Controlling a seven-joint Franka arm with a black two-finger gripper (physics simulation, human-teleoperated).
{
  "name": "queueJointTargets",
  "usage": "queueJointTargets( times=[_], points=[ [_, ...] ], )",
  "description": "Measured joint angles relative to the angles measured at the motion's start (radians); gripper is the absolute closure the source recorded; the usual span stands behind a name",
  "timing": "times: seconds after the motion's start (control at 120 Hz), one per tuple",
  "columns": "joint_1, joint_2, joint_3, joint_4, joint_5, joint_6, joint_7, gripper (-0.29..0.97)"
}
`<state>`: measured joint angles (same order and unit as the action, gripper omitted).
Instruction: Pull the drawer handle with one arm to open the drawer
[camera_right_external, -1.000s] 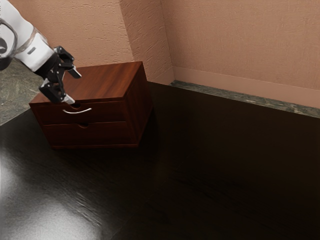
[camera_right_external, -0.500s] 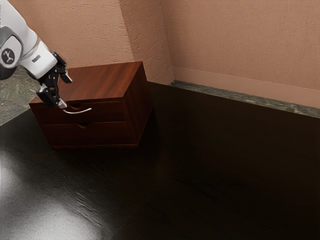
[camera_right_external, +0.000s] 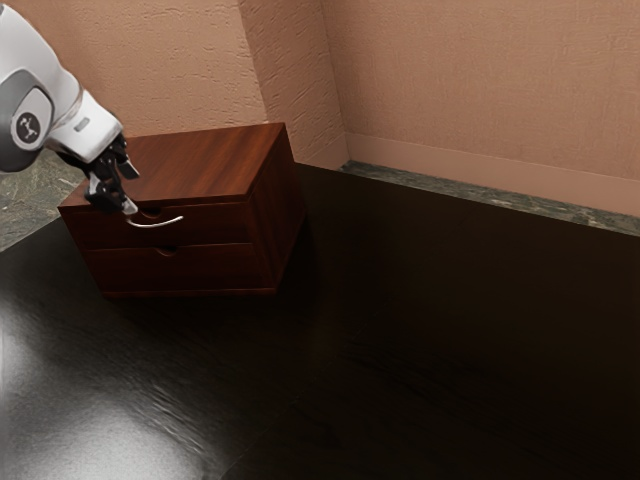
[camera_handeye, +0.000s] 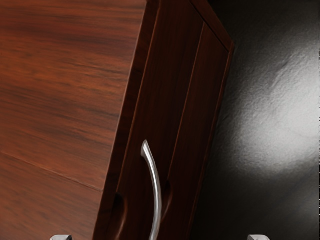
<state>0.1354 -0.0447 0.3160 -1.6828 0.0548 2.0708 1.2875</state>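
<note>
Ok, gripper (camera_right_external: 124, 205) open at exterior view's upper left, jaws either side of handle (camera_right_external: 157, 221) on top drawer (camera_right_external: 205, 225), so I can clamp & pull.

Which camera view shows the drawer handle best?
The wrist view: the handle is large there, its silver curve standing clear of the drawer front. In the exterior view it is a small arc by the gripper.

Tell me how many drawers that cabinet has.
2. The top drawer, carrying the silver handle, and the bottom drawer directly beneath it. Both fronts look flush.
</note>
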Motion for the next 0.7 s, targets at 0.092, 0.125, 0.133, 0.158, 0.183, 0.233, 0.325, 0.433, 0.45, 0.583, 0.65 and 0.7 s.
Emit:
queueJointTargets(
  times=[0.092,0.125,0.133,0.158,0.183,0.233,0.325,0.433,0.45,0.583,0.65,0.7],
  points=[
    [-0.007,-0.03,0.0,-0.037,0.005,0.022,-0.004,0.28],
    [-0.005,-0.036,0.0,-0.048,0.011,0.032,-0.004,0.29],
    [-0.004,-0.037,0.0,-0.051,0.012,0.034,-0.004,0.29],
    [-0.001,-0.039,0.0,-0.061,0.017,0.044,-0.003,0.3],
    [0.001,-0.04,0.0,-0.071,0.021,0.054,-0.001,0.31],
    [0.004,-0.04,0.0,-0.086,0.026,0.071,0.004,0.31],
    [0.003,-0.042,0.001,-0.105,0.032,0.098,0.012,0.32],
    [0.001,-0.056,0.001,-0.139,0.035,0.132,0.021,0.34],
    [0.001,-0.058,0.001,-0.142,0.035,0.136,0.022,0.35],
    [0.001,-0.086,0.007,-0.188,0.037,0.177,0.033,0.37],
    [0.002,-0.08,0.019,-0.195,0.037,0.198,0.041,0.39],
    [0.004,-0.073,0.023,-0.197,0.037,0.211,0.047,0.4]
  ],
)
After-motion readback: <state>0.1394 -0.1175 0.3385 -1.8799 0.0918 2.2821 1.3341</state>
